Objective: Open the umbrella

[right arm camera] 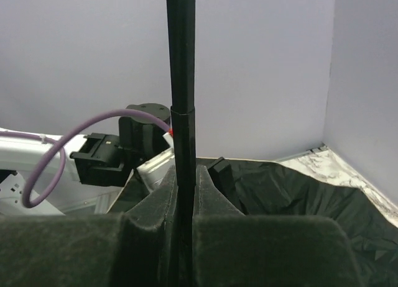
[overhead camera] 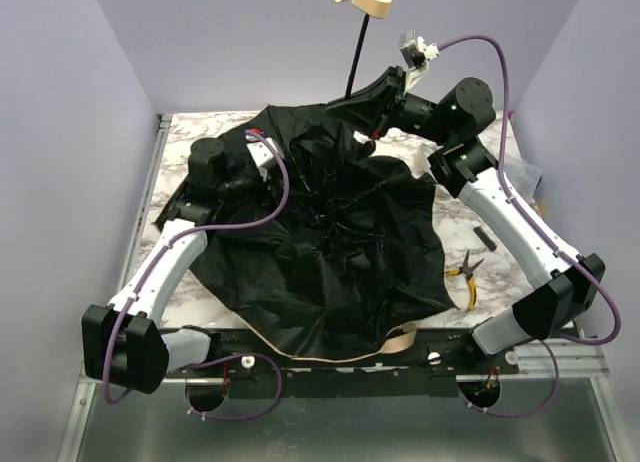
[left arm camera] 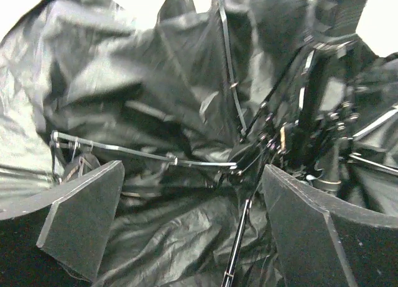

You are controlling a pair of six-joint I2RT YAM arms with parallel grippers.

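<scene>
Umbrella (overhead camera: 330, 252): canopy spread lining-up across centre of marble table (overhead camera: 195, 132), shaft (right arm camera: 180, 82) rising over table's far side, handle (overhead camera: 372, 0) topmost | Right gripper (right arm camera: 185, 184): pinching shaft | Left gripper (left arm camera: 193, 218): jaws spread, gripping nothing, above ribs toward table's left side.

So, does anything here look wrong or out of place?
The umbrella lies upside down on the table, black lining upward, its cloth slack and crumpled rather than stretched. Its near hem seems to hang over the table's front edge. The right tool is shut on the shaft, which points up.
</scene>
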